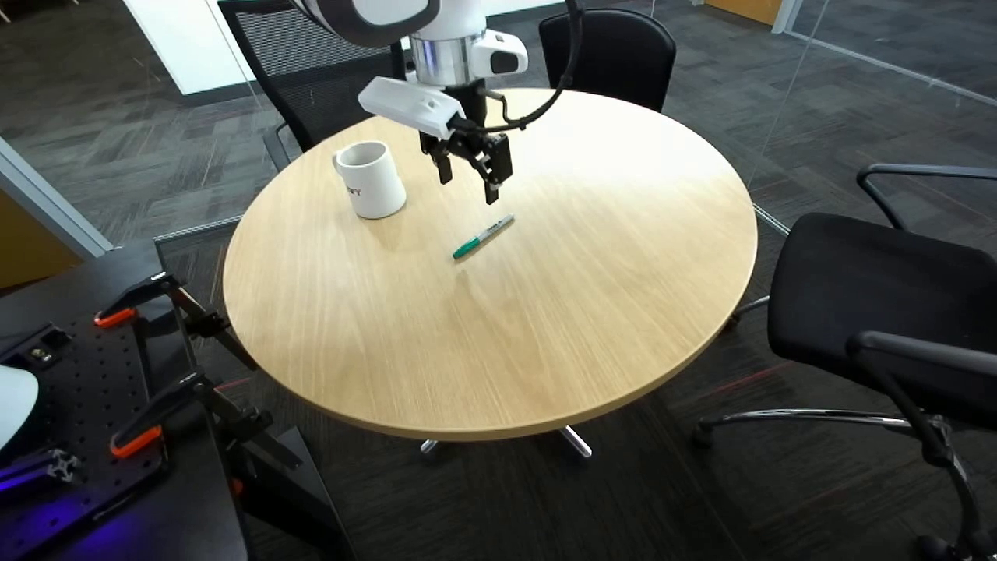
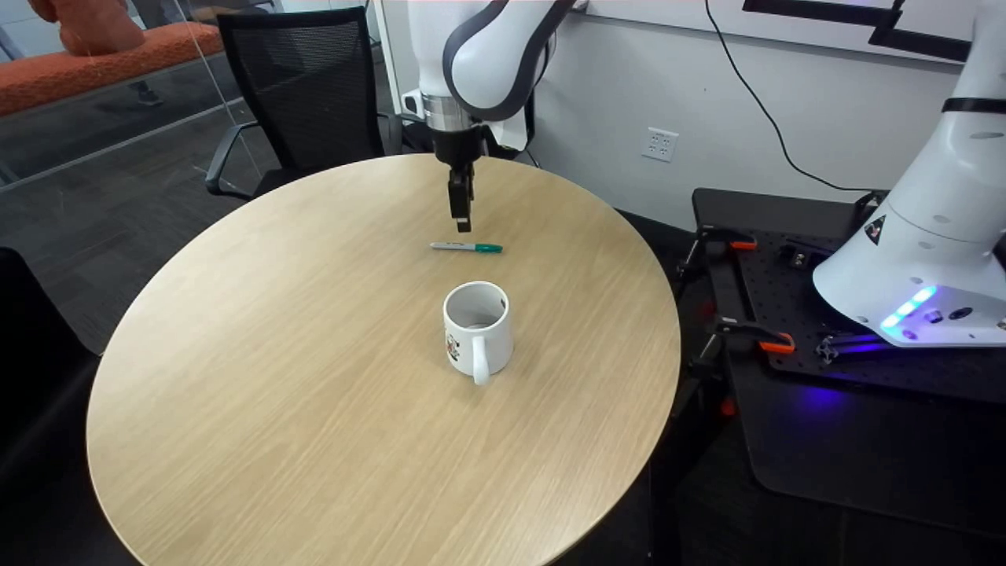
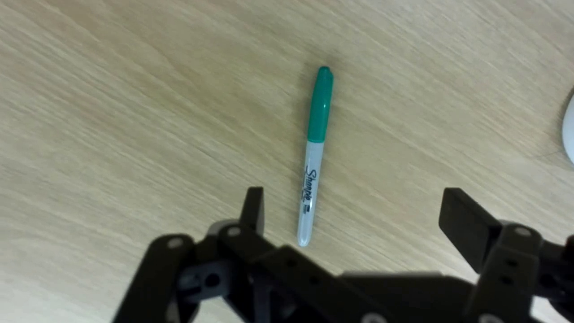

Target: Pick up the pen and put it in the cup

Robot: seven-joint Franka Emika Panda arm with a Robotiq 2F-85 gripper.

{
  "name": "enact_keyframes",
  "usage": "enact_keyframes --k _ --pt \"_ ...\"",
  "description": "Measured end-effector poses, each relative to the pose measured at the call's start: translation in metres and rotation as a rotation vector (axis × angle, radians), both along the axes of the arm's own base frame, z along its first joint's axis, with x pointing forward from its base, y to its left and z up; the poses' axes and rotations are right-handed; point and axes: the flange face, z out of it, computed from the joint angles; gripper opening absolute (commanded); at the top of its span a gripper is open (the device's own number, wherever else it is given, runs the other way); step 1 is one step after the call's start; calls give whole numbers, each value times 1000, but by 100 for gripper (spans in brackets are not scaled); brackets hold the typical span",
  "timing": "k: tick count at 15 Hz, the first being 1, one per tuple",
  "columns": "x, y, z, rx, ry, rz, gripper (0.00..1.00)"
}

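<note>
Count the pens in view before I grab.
1: the green-capped pen, lying on the round table below the open tool, apart from the mug. Part of the mug's inside is hidden; can't rule out another there.

A wheeled chair (image 1: 888, 300) and carpet tiles (image 1: 561, 506) suggest an office.

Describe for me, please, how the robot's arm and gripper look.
The arm is white and rounded with dark grey bands, a silvery ring and a blue light strip on its base. The gripper is black with blocky fingers, and a black cable curves beside it.
</note>
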Motion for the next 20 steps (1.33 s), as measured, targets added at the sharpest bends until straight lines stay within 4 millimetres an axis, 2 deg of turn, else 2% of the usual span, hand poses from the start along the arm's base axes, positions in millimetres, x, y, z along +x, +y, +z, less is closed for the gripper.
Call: enact_keyframes --k 7,14,15,16,20 --pt "20 -17 -35 0 4 -24 100" --pt "37 -20 -64 0 4 -43 100" --pt "39 -20 -66 0 3 -44 75" --pt "41 -20 -69 0 2 -44 72" --pt "46 -21 -76 -1 -2 -44 42"
